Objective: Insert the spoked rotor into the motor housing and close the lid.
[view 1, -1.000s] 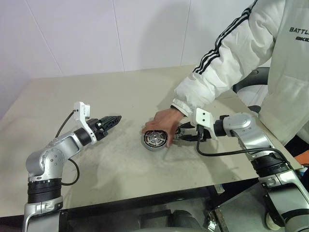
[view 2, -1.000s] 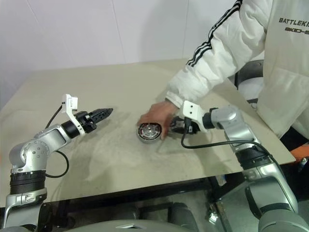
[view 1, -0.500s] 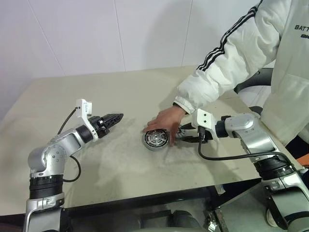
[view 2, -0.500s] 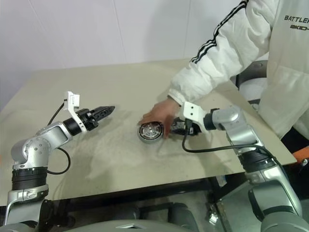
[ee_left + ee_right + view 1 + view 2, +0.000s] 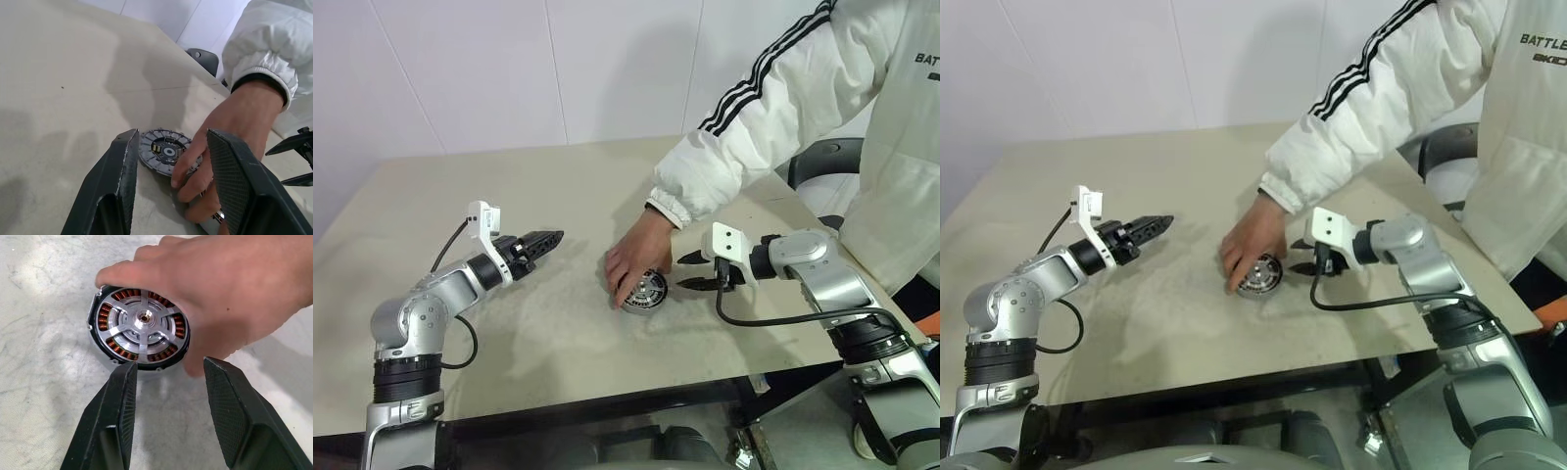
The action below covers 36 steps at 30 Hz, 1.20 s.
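A person's hand (image 5: 630,266) holds the motor housing (image 5: 649,291) flat at the middle of the table. In the right wrist view its open face shows copper windings (image 5: 103,318), with the spoked rotor (image 5: 142,328) seated inside. The left wrist view shows the ribbed lid beside the housing. My right gripper (image 5: 686,271) is open and empty, just right of the housing and pointing at it. My left gripper (image 5: 555,236) is open and empty, well to the left, aimed at the housing. The lid is at the person's fingers.
The person stands at the right, a white sleeve (image 5: 744,127) reaching over the beige table (image 5: 558,333). A dark chair (image 5: 822,157) is behind the table's right corner. A black cable (image 5: 773,315) hangs from my right wrist near the table's front edge.
The person's hand has moved from the right of the housing to over its left side and shifted it slightly to the right. Both grippers have stayed in place.
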{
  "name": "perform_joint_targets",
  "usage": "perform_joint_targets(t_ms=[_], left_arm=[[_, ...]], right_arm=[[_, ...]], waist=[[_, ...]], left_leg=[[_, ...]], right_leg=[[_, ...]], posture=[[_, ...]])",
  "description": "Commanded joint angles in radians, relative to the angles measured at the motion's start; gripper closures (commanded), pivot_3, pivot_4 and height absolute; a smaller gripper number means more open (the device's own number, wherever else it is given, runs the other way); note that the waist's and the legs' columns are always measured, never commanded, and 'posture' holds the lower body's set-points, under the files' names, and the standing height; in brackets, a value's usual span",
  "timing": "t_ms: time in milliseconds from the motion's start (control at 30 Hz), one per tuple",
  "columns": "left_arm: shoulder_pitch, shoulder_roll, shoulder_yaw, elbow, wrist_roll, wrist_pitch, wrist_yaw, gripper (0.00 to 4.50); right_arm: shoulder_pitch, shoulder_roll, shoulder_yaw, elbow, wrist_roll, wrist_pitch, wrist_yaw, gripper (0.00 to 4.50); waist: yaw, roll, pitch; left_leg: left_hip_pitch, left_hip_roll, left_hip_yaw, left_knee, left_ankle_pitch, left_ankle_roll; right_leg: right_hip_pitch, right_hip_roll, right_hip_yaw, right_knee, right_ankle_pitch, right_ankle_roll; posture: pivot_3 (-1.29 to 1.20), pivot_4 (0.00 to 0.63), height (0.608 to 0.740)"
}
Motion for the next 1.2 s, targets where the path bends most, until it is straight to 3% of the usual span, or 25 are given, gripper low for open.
perform_joint_targets(t_ms=[33,833,1200], left_arm=[[-0.008,0.007,0.014,-0.018,0.001,-0.019,-0.009,2.18],[-0.015,-0.005,0.010,-0.003,0.012,-0.028,-0.011,2.18],[-0.036,-0.014,-0.005,0.018,0.023,-0.029,-0.016,2.18]], right_arm=[[-0.031,-0.002,-0.011,-0.019,0.003,-0.017,0.003,2.28],[-0.041,-0.005,0.005,-0.007,-0.013,-0.037,0.012,2.28],[-0.115,-0.045,0.193,0.094,-0.220,-0.495,0.134,2.28]], waist=[[0.000,0.000,0.000],[0.000,0.000,0.000],[-0.002,0.000,0.000]], left_leg=[[0.000,0.000,0.000,0.000,0.000,0.000],[0.000,0.000,0.000,0.001,0.000,0.000],[0.000,0.000,0.001,0.001,0.000,0.000]], right_leg=[[0.000,0.000,0.000,0.000,0.000,0.000],[0.000,0.000,0.000,0.001,0.000,0.000],[0.000,0.000,0.000,0.001,0.000,0.000]], posture=[[0.00,0.000,0.740],[0.00,0.000,0.740],[0.00,0.000,0.740]])
